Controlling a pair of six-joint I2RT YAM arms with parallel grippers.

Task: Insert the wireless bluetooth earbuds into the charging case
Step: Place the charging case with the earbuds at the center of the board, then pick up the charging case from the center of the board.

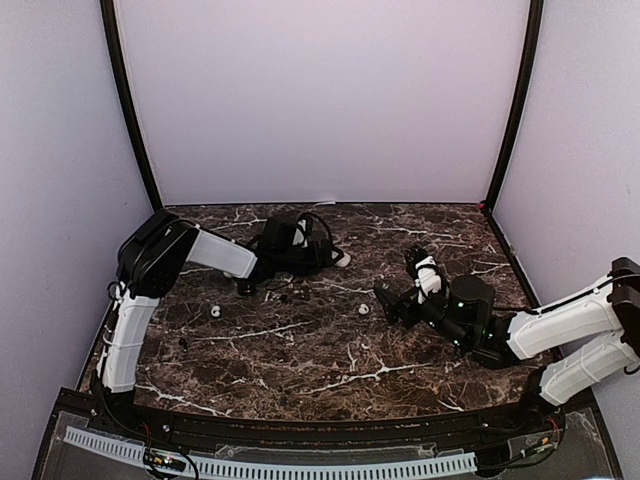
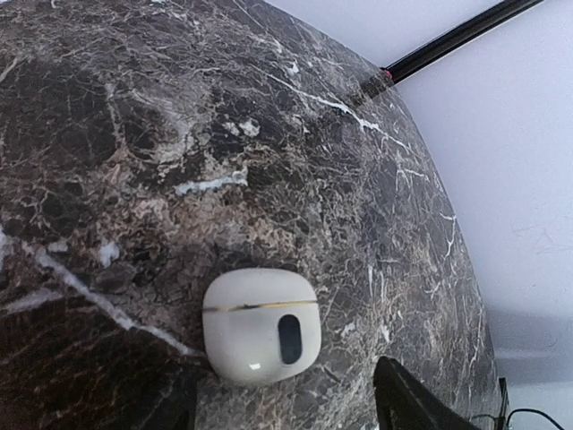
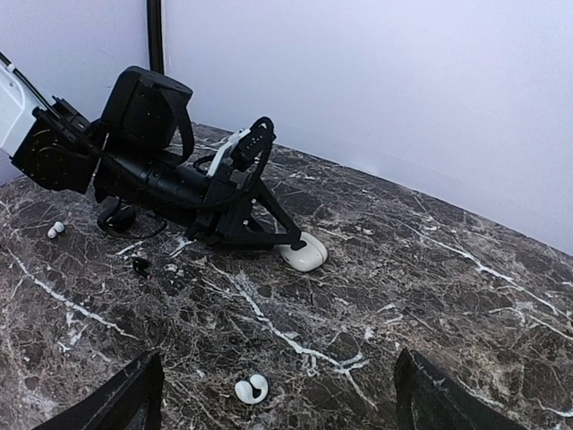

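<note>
A closed white charging case with a gold seam lies on the dark marble table, just ahead of my left gripper, which is open with a finger on each side. In the top view the case sits at the left gripper's tip. One white earbud lies between the open fingers of my right gripper, just ahead of them; it also shows in the top view beside the right gripper. A second white earbud lies at the left, also seen in the right wrist view.
A dark rounded object and small black pieces lie under the left forearm. White walls with black corner posts enclose the table on three sides. The left arm stretches across the back left.
</note>
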